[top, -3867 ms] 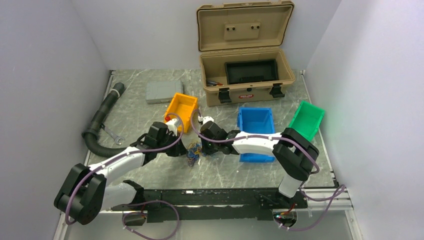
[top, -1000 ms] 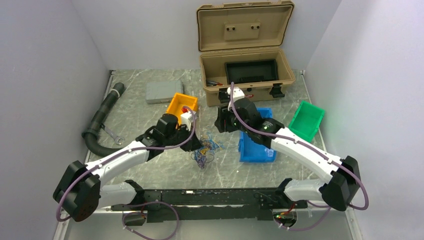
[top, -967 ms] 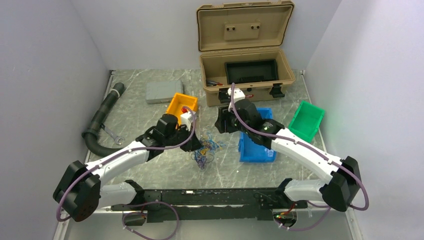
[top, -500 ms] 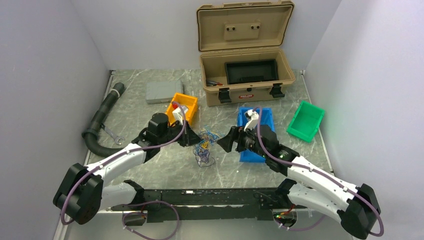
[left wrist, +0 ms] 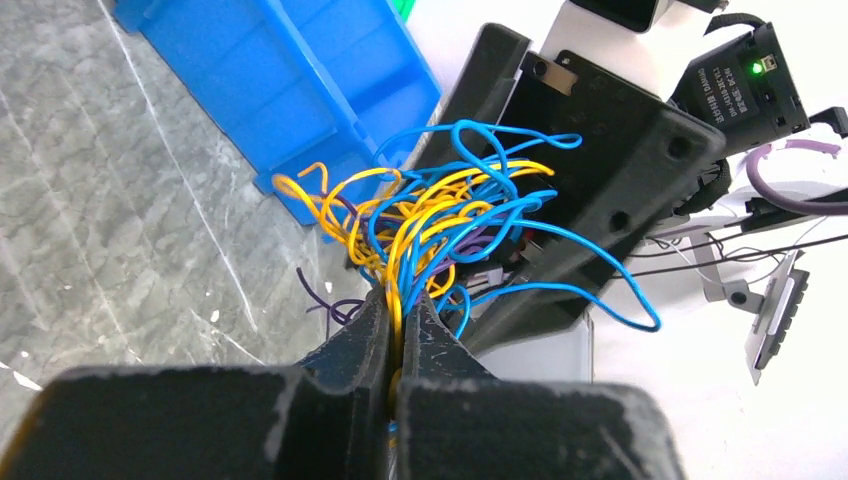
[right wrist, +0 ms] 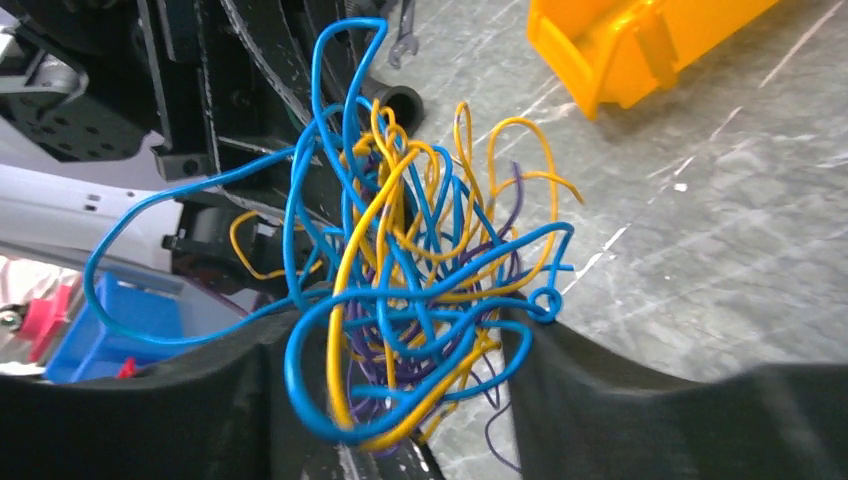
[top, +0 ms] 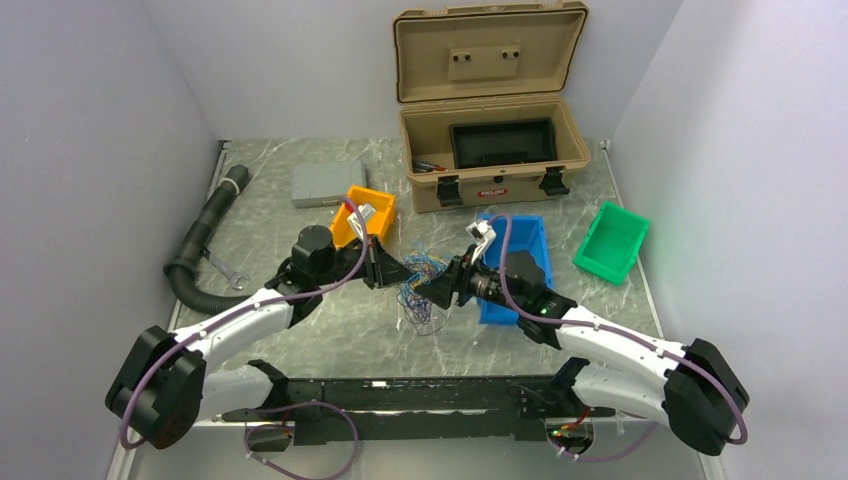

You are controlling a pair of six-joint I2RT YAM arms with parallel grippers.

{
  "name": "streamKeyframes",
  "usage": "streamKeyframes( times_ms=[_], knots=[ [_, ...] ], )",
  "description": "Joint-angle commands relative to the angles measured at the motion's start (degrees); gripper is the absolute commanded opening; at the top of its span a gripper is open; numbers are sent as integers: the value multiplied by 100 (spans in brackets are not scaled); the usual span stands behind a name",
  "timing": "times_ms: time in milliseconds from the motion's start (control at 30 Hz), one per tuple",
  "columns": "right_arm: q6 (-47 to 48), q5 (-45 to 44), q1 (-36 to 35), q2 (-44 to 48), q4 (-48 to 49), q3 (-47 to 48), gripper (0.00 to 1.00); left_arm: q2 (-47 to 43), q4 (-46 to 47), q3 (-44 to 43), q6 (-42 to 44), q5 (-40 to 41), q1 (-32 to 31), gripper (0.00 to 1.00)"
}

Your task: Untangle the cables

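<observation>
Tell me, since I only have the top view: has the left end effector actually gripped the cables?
Observer: Yes; the left wrist view shows the left end effector shut on yellow and blue strands of the cables.
Operator: And the right?
Observer: The right end effector is open, the cables sitting between its spread fingers.
Operator: Other colours?
Observer: Thin purple strands run through the middle.

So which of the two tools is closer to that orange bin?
Left. The left tool sits close beside the orange bin; the right tool is farther, across the cables.
</observation>
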State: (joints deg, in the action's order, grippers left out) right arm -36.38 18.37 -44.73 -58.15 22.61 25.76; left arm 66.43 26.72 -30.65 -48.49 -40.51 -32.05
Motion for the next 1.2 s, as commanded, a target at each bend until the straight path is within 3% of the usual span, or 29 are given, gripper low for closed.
streamKeyframes(
  times_ms=[0,133,267,533,767,1000,1067,1167],
  knots=[
    [55,144,-49,-98,656,335,49,-134,362,-108,-119,-219,-66,0],
    [49,-169,-47,5,349,366,13,-251,-122,-187,160,-78,-73,0],
    [8,-875,-49,282,-339,398,0,-473,-1473,-497,889,454,-70,5],
    [134,-2244,-47,729,-1935,621,0,-790,-3292,-953,1749,1855,-63,7],
    [177,-2783,-47,757,-2582,823,0,-846,-3473,-882,1733,2143,-61,15],
    [230,-2649,-45,631,-2613,957,0,-820,-3380,-828,1685,2136,-63,6],
    [159,-3026,-47,598,-2908,1058,0,-876,-3664,-896,1721,2493,-64,2],
    [-273,-4010,-46,537,-3693,1255,0,-1132,-4365,-1002,1573,3665,-15,0]
  ],
)
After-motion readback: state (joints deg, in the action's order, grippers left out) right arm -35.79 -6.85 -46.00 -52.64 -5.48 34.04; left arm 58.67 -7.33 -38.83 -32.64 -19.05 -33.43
